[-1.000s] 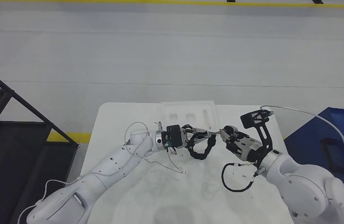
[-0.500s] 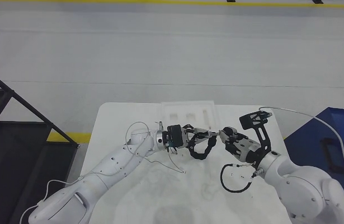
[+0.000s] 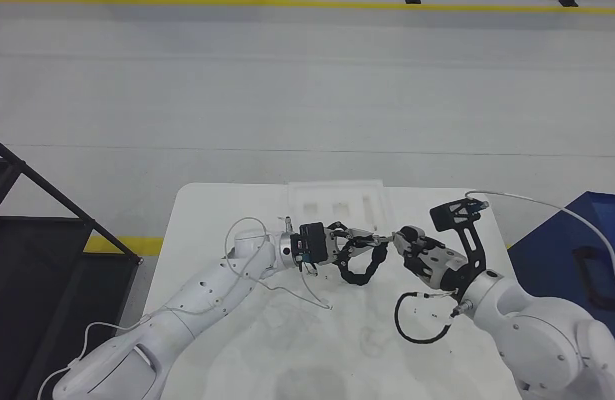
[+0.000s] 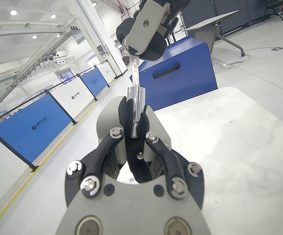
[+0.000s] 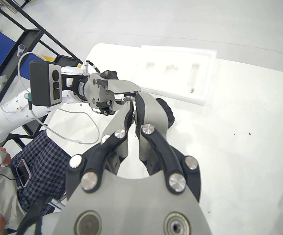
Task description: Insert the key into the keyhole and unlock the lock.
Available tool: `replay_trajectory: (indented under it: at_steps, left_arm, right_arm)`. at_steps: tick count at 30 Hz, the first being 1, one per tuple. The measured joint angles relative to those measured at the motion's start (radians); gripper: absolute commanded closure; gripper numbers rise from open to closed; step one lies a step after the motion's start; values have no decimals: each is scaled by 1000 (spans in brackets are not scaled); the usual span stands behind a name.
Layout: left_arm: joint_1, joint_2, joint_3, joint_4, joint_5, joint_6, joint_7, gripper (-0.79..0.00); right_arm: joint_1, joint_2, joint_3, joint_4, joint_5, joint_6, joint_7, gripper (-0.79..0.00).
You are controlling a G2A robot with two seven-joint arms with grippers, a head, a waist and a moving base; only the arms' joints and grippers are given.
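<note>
My left gripper (image 4: 135, 113) is shut on the lock (image 4: 136, 96), a shiny silver cylinder with its keyhole end pointing away from the wrist. The lock's black cable loop (image 3: 359, 268) hangs below it over the white table (image 3: 237, 330). The silver key (image 4: 134, 72) is pinched in my right gripper (image 4: 137, 50), which is shut on the key's head. The key's tip meets the keyhole end of the cylinder; how deep it sits is hidden. In the top view both grippers (image 3: 352, 238) (image 3: 399, 240) face each other above the table's middle.
A white foam tray (image 3: 337, 195) with recesses lies at the table's far edge, just behind the grippers. A blue cabinet (image 3: 577, 260) stands off the right side and a black rack (image 3: 27, 260) off the left.
Key and lock stay tip to tip. The right arm has shifted only very slightly; both grips are unchanged.
</note>
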Motion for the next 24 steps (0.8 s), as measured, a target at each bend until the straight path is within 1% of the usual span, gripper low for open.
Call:
replay_trajectory:
  at_steps: [15,24]
  left_arm:
    - [-3,-12,-12,8,11,-10,16,0]
    - [-8,-20,-15,13,17,-17,19,0]
  right_arm:
    - [-10,-5,-11,0,35,18,-28,0]
    - [-16,-6,-25,0,6,18,-25,0]
